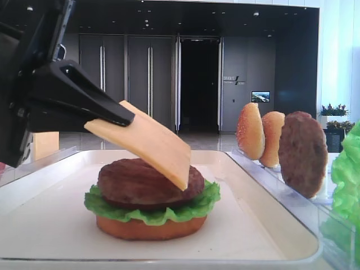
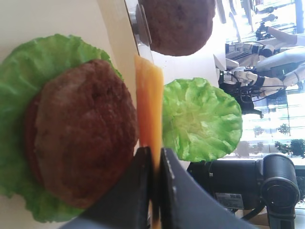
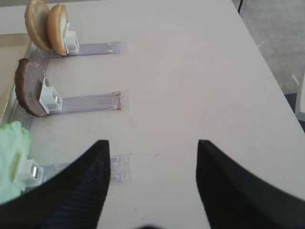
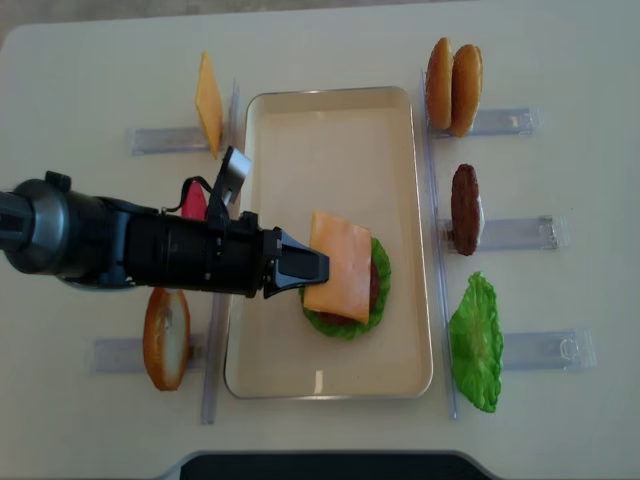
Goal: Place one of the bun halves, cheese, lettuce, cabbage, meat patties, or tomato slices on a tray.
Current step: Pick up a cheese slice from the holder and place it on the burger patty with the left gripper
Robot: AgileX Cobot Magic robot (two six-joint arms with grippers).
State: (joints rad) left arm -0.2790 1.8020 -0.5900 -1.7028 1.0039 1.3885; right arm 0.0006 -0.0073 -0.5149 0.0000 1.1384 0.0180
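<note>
My left gripper [image 4: 322,268] is shut on one edge of a pale orange cheese slice [image 4: 342,265]. The cheese [image 1: 152,143] slopes down over a stack on the cream tray [image 4: 330,150], its low corner at the patty's top. That stack is a flat bun half [image 1: 152,228], frilly lettuce [image 1: 112,208] and a dark meat patty [image 1: 135,183]. In the left wrist view the cheese [image 2: 149,105] stands edge-on between the fingertips, beside the patty [image 2: 81,138]. My right gripper [image 3: 152,141] is open over bare table, with nothing between its fingers.
Clear holders flank the tray. On the right stand two bun halves [image 4: 453,86], a patty [image 4: 465,208] and a lettuce leaf [image 4: 477,342]. On the left are a second cheese slice [image 4: 208,102], a red piece [image 4: 195,203] and a bun half [image 4: 166,338].
</note>
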